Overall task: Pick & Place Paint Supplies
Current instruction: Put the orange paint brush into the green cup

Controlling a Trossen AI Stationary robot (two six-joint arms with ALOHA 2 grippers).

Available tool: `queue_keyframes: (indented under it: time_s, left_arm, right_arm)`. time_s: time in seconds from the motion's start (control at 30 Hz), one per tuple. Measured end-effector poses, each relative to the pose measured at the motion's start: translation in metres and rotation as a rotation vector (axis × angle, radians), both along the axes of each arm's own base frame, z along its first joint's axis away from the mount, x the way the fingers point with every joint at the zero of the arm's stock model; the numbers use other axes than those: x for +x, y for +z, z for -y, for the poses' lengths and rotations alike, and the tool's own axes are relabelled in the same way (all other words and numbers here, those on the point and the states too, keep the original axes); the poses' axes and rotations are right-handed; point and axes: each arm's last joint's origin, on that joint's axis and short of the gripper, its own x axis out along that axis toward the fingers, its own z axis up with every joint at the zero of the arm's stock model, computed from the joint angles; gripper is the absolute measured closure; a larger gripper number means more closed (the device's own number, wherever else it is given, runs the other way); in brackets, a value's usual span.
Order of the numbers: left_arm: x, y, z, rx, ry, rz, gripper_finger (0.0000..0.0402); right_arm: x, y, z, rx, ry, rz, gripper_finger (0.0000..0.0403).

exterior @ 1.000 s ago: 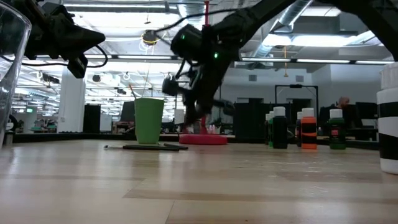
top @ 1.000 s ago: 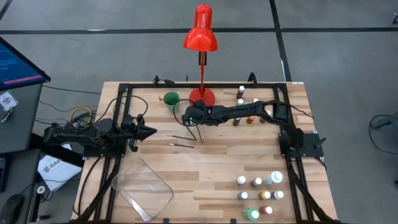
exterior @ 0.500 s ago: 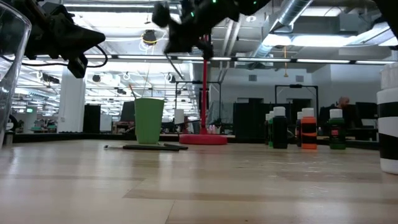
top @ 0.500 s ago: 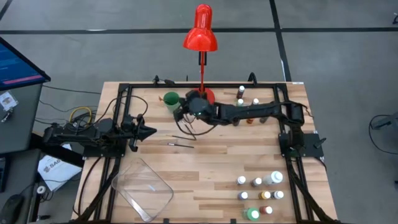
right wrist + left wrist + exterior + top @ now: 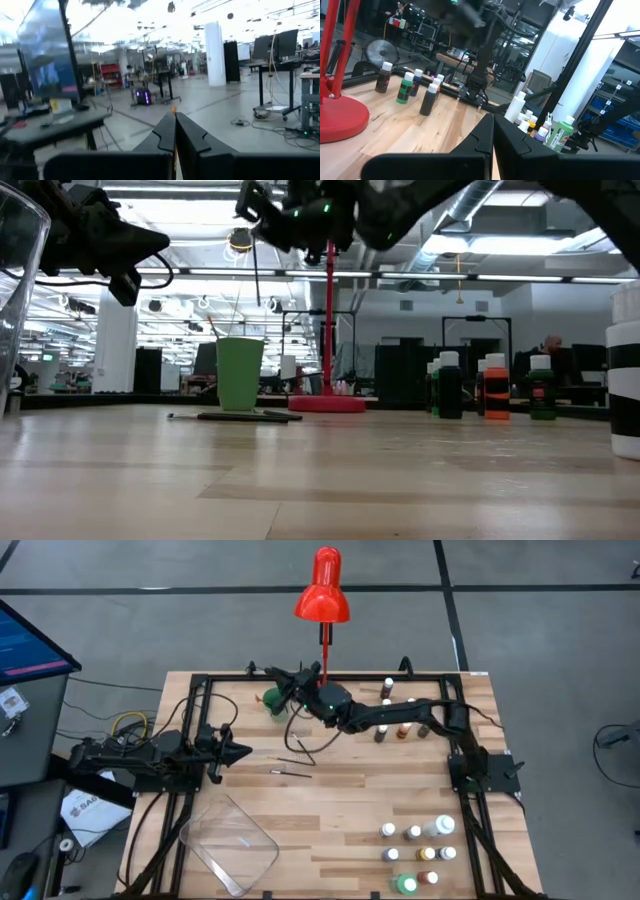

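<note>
Wood table (image 5: 340, 810): right gripper (image 5: 283, 687) clamped on thin brush (image 5: 256, 275), above green cup (image 5: 275, 700); brush visible in right wrist view. Left gripper (image 5: 240, 751) closed, idle.

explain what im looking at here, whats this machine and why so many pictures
It is a robot with two dark arms at a wooden table, sorting paint supplies. One picture looks straight down, one looks level across the tabletop, and two come from cameras on the wrists. On the table are a red lamp, a green cup, a clear tray, small paint bottles and thin brushes. The right hand is shut on a brush, holding it above the cup. The left hand waits, shut and empty, at the table's left side.
</note>
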Motion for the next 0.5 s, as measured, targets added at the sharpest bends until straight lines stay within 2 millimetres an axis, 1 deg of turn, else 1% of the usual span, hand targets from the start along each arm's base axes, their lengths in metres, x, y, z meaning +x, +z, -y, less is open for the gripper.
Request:
queue_keyframes:
  time_s: [0.1, 0.2, 0.33, 0.5]
  left_arm:
    - [0.0, 0.0, 0.0, 0.0, -0.001, 0.0, 0.0401]
    - [0.001, 0.0, 0.0, 0.0, -0.003, 0.0, 0.0401]
    - [0.001, 0.0, 0.0, 0.0, -0.003, -0.005, 0.0401]
    - [0.001, 0.0, 0.0, 0.0, -0.003, -0.005, 0.0401]
  right_arm:
    - [0.004, -0.012, 0.014, -0.007, 0.006, 0.007, 0.0403]
    - [0.01, -0.012, 0.024, -0.03, 0.033, 0.051, 0.0403]
    - [0.02, -0.015, 0.035, -0.051, 0.038, 0.054, 0.0403]
    - [0.029, -0.015, 0.043, -0.096, 0.06, 0.056, 0.0403]
